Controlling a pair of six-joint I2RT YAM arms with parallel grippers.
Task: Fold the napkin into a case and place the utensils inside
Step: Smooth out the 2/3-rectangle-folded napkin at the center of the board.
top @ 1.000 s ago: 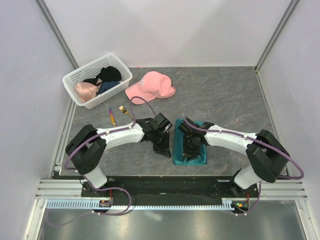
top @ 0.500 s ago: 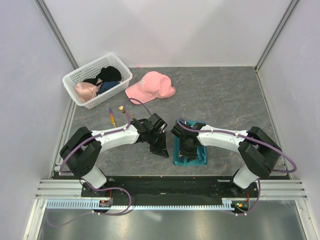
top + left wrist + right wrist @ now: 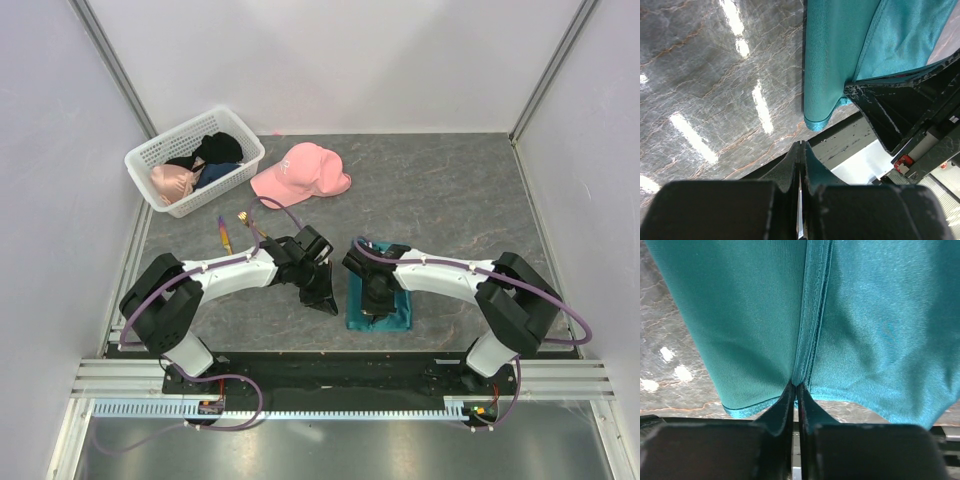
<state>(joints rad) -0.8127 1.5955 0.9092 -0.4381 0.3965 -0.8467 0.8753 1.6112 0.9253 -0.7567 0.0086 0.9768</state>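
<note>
Bright, even overhead light, white glare streaks on the tabletop (image 3: 705,80)

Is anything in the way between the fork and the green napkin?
Yes. The left arm lies right between the fork and the napkin. The left pincer, shut and empty, sits just beside the napkin's left edge. The fork would probably have to go over or around that arm.

Counter (image 3: 450,190): dark grey stone-pattern top with faint brown veins, glossy, with bright streaks of reflected light (image 3: 761,107). Plain white walls (image 3: 340,60) on three sides, with aluminium posts (image 3: 548,65) in the far corners. Metal rail (image 3: 120,378) along the near edge.
</note>
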